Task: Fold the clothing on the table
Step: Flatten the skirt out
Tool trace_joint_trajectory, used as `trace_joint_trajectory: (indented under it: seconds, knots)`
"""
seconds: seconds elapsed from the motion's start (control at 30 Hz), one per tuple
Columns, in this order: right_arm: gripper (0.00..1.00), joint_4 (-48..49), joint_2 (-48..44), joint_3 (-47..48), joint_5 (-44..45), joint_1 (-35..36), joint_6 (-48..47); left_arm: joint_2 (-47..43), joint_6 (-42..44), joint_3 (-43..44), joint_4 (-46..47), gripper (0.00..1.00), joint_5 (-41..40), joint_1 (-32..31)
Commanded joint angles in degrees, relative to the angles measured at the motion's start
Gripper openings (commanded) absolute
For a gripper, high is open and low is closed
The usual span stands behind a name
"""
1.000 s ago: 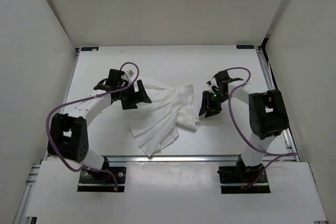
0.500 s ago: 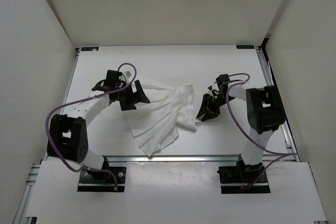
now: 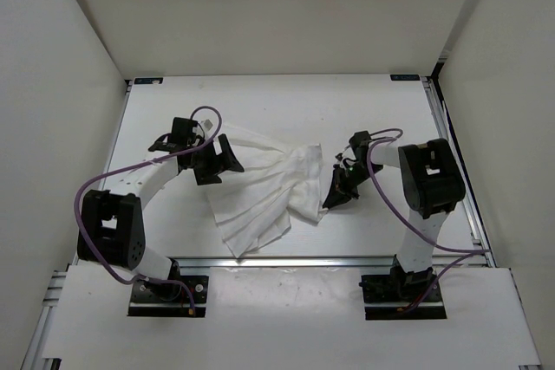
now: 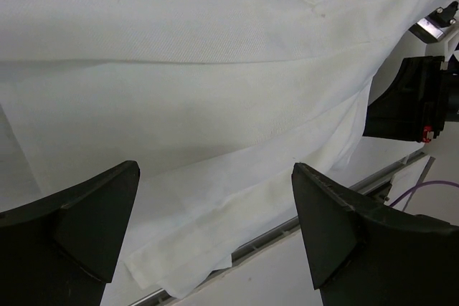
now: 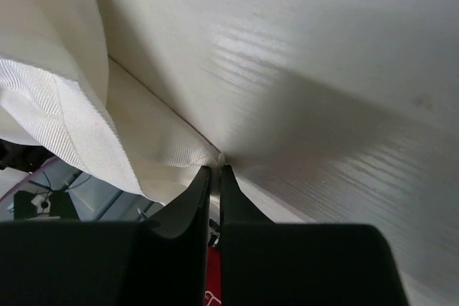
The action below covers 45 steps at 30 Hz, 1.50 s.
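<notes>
The clothing (image 3: 260,190), a thin white wrinkled piece, lies spread on the table (image 3: 381,110) between the two arms. My left gripper (image 3: 218,160) hovers over its upper left part, open wide, with nothing between the fingers (image 4: 344,227); the fabric (image 4: 215,69) fills that wrist view below them. My right gripper (image 3: 331,198) is at the cloth's right edge and shut on it. In the right wrist view the gripper (image 5: 215,170) pinches a thin fold of the clothing (image 5: 72,120) at its tips. The right gripper (image 4: 409,105) also shows at the far edge of the left wrist view.
A metal rail (image 3: 286,259) runs along the table's near edge, just below the cloth's lowest corner. White walls close in the table on three sides. Purple cables (image 3: 95,184) loop off both arms.
My right gripper has moved down and left to the cloth's right edge and shut on it. The left gripper has drifted slightly left, still open.
</notes>
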Motion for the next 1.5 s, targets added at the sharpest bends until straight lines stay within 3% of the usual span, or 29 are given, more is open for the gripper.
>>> trace_joint_trajectory:
  seconds: [0.0,0.1,0.2,0.27,0.37,0.53,0.67,0.8,0.9,1.0,1.2,1.3,1.37,1.47]
  knots:
    - [0.0,-2.55,0.25,0.5,2.8,0.44,-2.4,-1.74,1.06,1.04,0.1,0.99,0.45,0.77]
    - [0.0,-7.55,-4.75,6.55,11.12,-1.39,-4.07,-2.18,0.97,2.09,0.19,0.98,0.8,1.21]
    - [0.0,-17.39,-10.39,27.42,30.08,-3.34,-7.23,-2.27,0.71,2.63,1.15,0.99,1.6,2.0]
    - [0.0,-19.17,-11.96,35.44,34.16,-3.34,-7.51,-2.27,-0.25,2.71,1.51,0.99,1.25,1.48]
    - [0.0,-14.53,-16.44,38.11,30.51,-2.38,-5.76,-1.65,-0.52,3.15,1.95,0.99,1.86,0.42]
    - [0.0,-12.67,-18.21,45.58,42.87,9.65,-9.52,0.46,-0.52,4.64,1.86,0.99,2.03,-0.81]
    - [0.0,3.13,-27.07,31.46,43.94,15.65,-13.22,0.37,-0.61,3.68,2.3,0.98,1.86,-0.81]
    - [0.0,-2.37,-22.62,34.41,29.91,10.73,-11.72,0.63,-0.52,2.8,2.21,0.98,1.77,-0.46]
    - [0.0,3.91,-25.84,29.62,14.9,11.51,-15.33,0.72,-0.17,1.48,2.47,0.99,1.34,0.24]
    - [0.0,7.37,-26.04,27.92,8.88,9.77,-12.61,0.64,-0.43,1.04,2.56,0.98,1.42,-0.02]
    - [0.0,3.6,-25.85,25.29,13.34,7.48,-10.67,1.69,-3.06,0.08,7.11,0.99,6.41,-1.42]
    - [0.01,-1.67,-28.22,20.99,25.28,7.65,-8.21,2.92,-6.66,-1.24,11.95,0.99,10.38,-3.79]
    - [0.0,-5.27,-31.91,15.82,37.9,8.09,-5.06,3.79,-7.28,-1.16,13.02,0.99,9.78,-5.98]
    - [0.0,-9.14,-41.38,6.7,39.29,2.75,1.52,5.73,-7.28,-0.63,13.02,0.98,9.94,-8.63]
